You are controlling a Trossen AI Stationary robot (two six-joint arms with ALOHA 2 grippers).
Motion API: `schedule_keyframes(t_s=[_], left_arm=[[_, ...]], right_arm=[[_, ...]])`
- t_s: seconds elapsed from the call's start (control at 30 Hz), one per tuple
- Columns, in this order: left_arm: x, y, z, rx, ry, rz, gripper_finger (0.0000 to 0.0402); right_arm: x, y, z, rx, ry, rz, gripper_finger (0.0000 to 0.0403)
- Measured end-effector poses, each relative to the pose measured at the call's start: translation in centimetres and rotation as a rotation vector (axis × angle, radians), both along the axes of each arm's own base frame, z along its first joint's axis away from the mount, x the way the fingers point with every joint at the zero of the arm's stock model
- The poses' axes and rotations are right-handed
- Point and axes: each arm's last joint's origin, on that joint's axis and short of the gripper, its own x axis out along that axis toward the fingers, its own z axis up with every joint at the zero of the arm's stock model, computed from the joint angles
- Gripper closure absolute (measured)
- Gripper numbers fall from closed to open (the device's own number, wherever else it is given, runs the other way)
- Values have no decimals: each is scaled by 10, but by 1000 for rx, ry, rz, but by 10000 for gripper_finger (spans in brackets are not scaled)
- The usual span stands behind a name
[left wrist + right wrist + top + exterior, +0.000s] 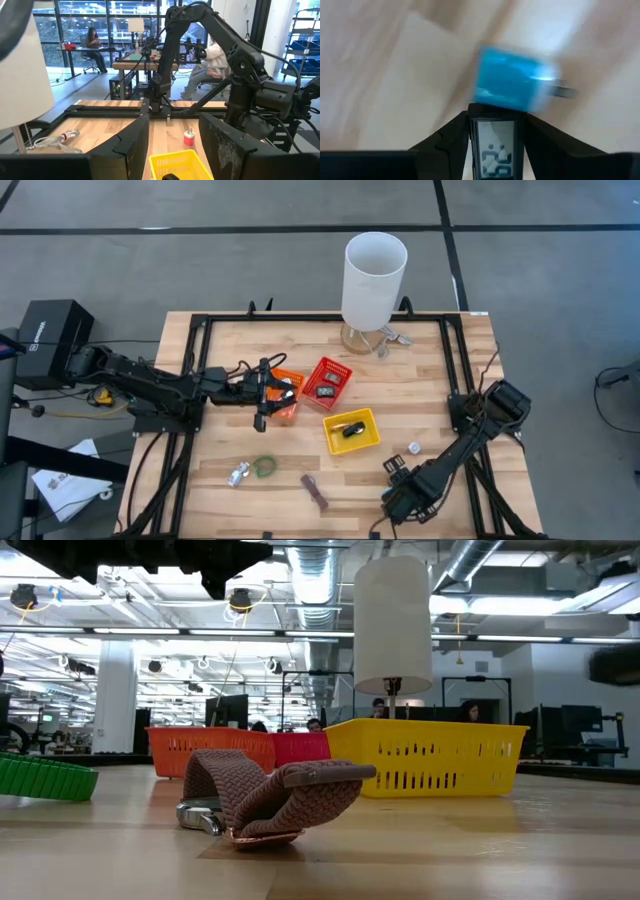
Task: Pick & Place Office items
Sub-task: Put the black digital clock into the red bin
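Note:
My right gripper (397, 480) points down near the table's front right, shut on a small black block with a grey display (495, 150). A blue block (512, 80) lies blurred on the wood just beyond it. My left gripper (265, 395) hangs level and open over the orange basket (287, 396), with nothing between its fingers (125, 145). A green ring (264, 467), a silvery clip (240, 472) and a brown strip (316, 492) lie near the front edge. A black item sits in the yellow basket (368, 442). A small white and red piece (413, 448) stands to that basket's right. My right gripper pinches the black block by its two opposite sides (474, 135) between the two fingers, which come from above and point down. The block fills the gap between them, its display facing the camera. Whether it is lifted off the wood cannot be told.
A tall white cylinder (375, 275) stands at the far edge with clear bits (392, 340) at its foot. A red basket (327, 380) holding small items sits between the orange and yellow ones. Black frame rails (455, 370) run along the table's sides. People sit in the room beyond.

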Motion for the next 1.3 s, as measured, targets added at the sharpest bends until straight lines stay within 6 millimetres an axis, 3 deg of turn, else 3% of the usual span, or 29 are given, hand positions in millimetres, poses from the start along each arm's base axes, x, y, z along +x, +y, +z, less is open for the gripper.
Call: schedule_keyframes(t_s=[0.17, 0.3, 0.47, 0.67, 0.87, 1.03, 1.17, 1.3], left_arm=[[0, 0, 0, 0, 0, 0, 235], [0, 0, 0, 0, 0, 0, 235], [0, 0, 0, 0, 0, 0, 235], [0, -1, 0, 0, 0, -3, 235], [-1, -8, 0, 0, 0, -37, 235], [-4, -13, 3, 53, -10, -55, 235], [-13, -22, 11, 39, -47, -104, 235], [-25, -33, 18, 76, -62, -166, 235]], right_arm=[[15, -9, 25, -30, 21, -48, 262], [33, -20, 62, -52, 47, -31, 263], [64, -48, 110, -186, -94, 17, 251], [98, -102, 148, -310, -247, 95, 259], [117, -184, 171, -281, -363, -90, 256], [135, -246, 173, -185, -497, -216, 256], [138, -280, 151, -130, -525, -247, 256], [145, -299, 124, -68, -623, -285, 256]])
